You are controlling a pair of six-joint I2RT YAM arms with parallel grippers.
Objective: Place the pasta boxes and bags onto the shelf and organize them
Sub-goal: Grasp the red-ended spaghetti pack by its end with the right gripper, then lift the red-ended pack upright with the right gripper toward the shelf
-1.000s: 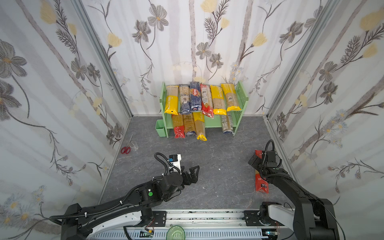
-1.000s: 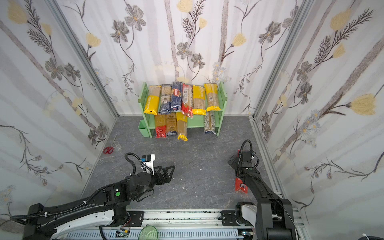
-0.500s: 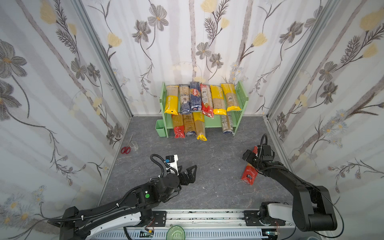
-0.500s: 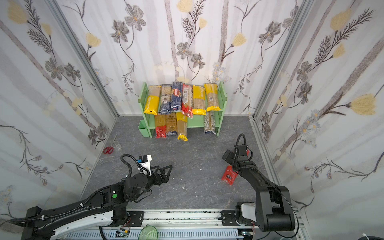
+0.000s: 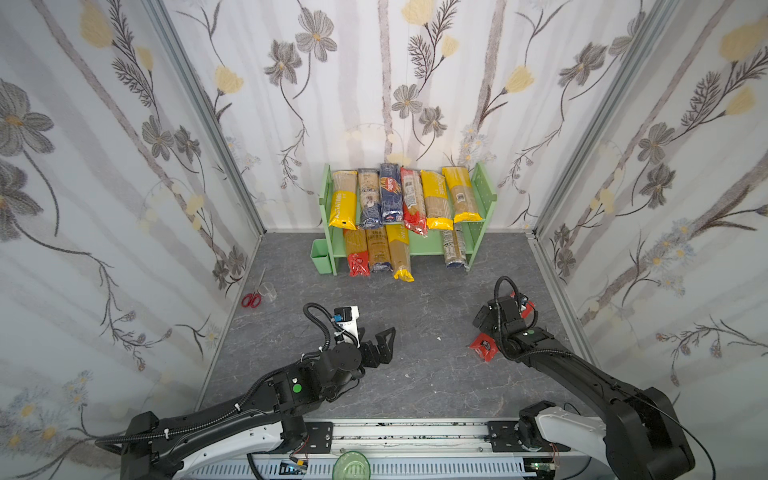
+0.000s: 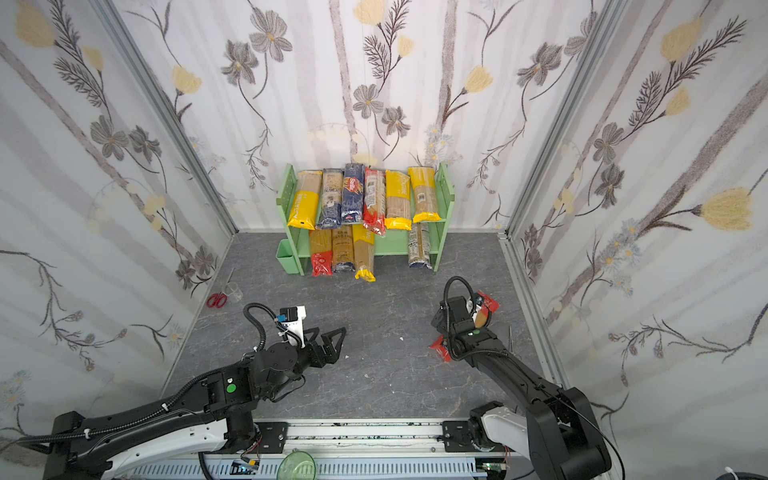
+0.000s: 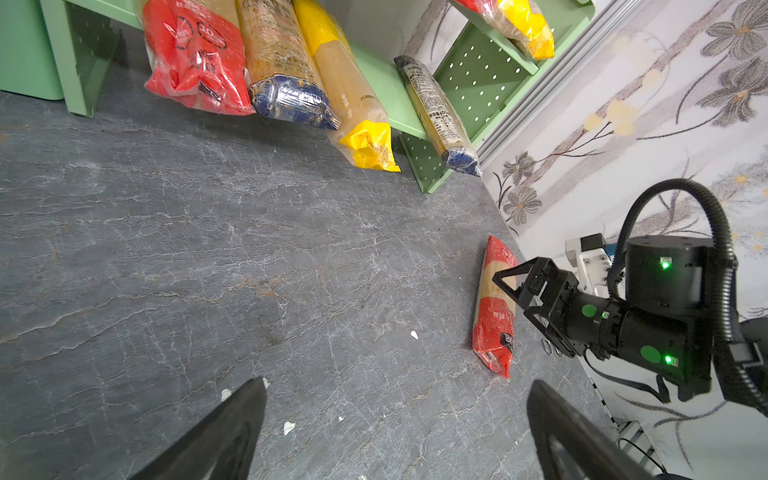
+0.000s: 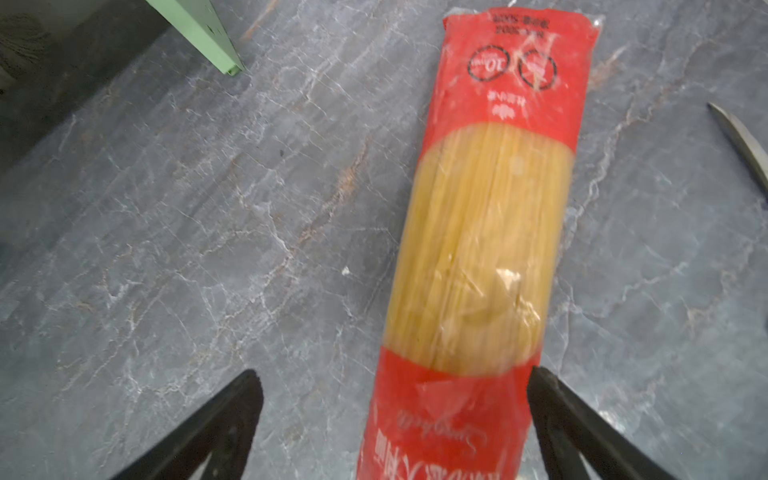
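Observation:
The light green shelf [image 5: 484,195] stands against the back wall in both top views. Six pasta packs lie on its upper tier, among them a dark blue box [image 5: 390,193]. Several more [image 5: 378,249] stick out from the lower tier above the floor. One red-ended spaghetti bag [image 8: 482,249] lies slantwise on the floor near the right wall [image 6: 440,348]. My right gripper [image 8: 392,374] hangs open over it, one finger on each side, and one fingertip [image 8: 540,382] is at the bag's edge. My left gripper [image 7: 397,382] is open and empty above bare floor [image 5: 380,343].
A small green cup [image 5: 321,255] sits at the shelf's left foot. Red scissors [image 5: 251,300] and a clear beaker [image 5: 269,291] lie by the left wall. A thin metal tool [image 8: 744,141] lies right of the red bag. A green bowl [image 5: 351,467] sits on the front rail.
The red bag's near end has swung left, from along the right wall to a slant. My right gripper turned with it, still open. The left arm has barely moved.

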